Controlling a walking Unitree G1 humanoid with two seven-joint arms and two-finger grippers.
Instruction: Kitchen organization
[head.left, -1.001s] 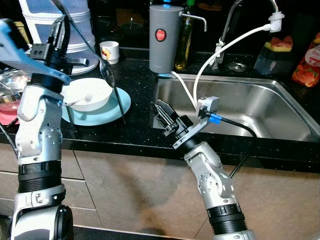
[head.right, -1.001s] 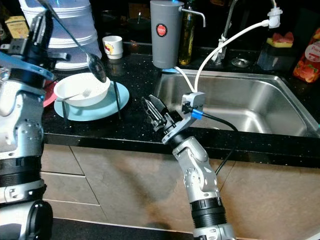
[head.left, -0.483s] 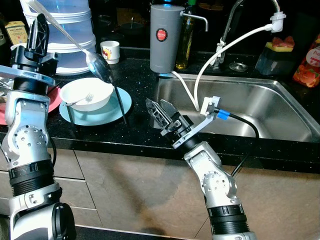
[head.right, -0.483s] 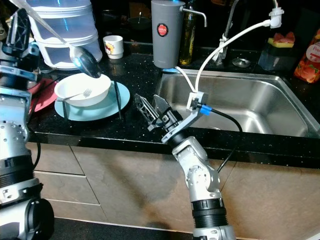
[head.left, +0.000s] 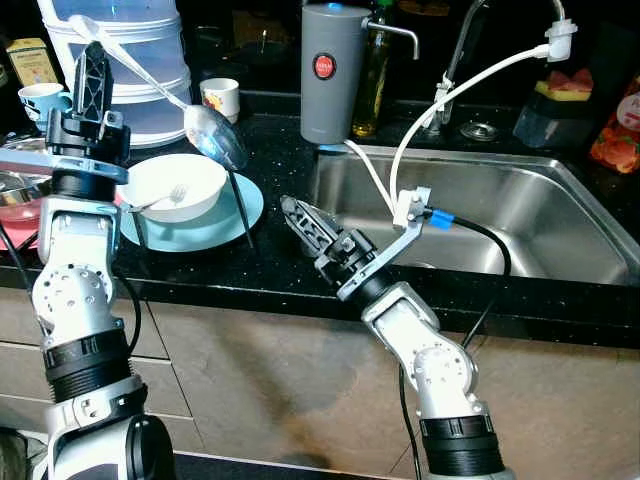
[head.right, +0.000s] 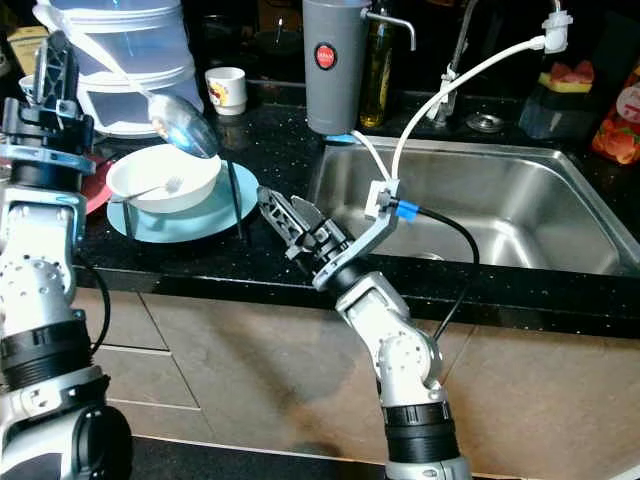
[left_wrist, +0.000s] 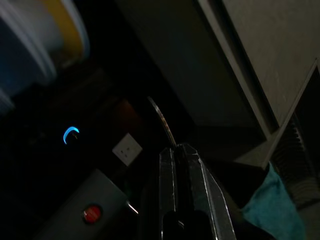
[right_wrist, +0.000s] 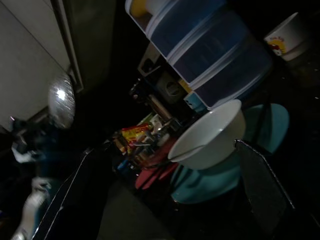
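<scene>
The robot's left arm stands upright at the counter's near edge, forearm vertical, its left gripper (head.left: 92, 62) pointing up at a slant with the 2 black fingers pressed together on the handle of a large metal ladle (head.left: 213, 136). The ladle's handle slants down from the clenched fingers toward the robot's right, so that its bowl hangs in the air just above the far right rim of a white bowl (head.left: 172, 186). That bowl, with a fork (head.left: 160, 199) lying inside, sits on a light blue plate (head.left: 228, 214) on the black countertop (head.left: 270, 160), below and to the right of the left gripper.

The right arm bends up from below the counter edge, elbow low, forearm angled toward the plate. Its right gripper (head.left: 303, 221) hovers low over the countertop with its 2 fingers spread apart, holding nothing, between the plate and the steel sink (head.left: 480, 215). A blue-tipped cable (head.left: 468, 235) loops from its wrist.

Behind the left gripper stands a stack of translucent containers (head.left: 130, 50); beyond the ladle's bowl are a small printed cup (head.left: 219, 99) and a grey canister (head.left: 329, 75).
</scene>
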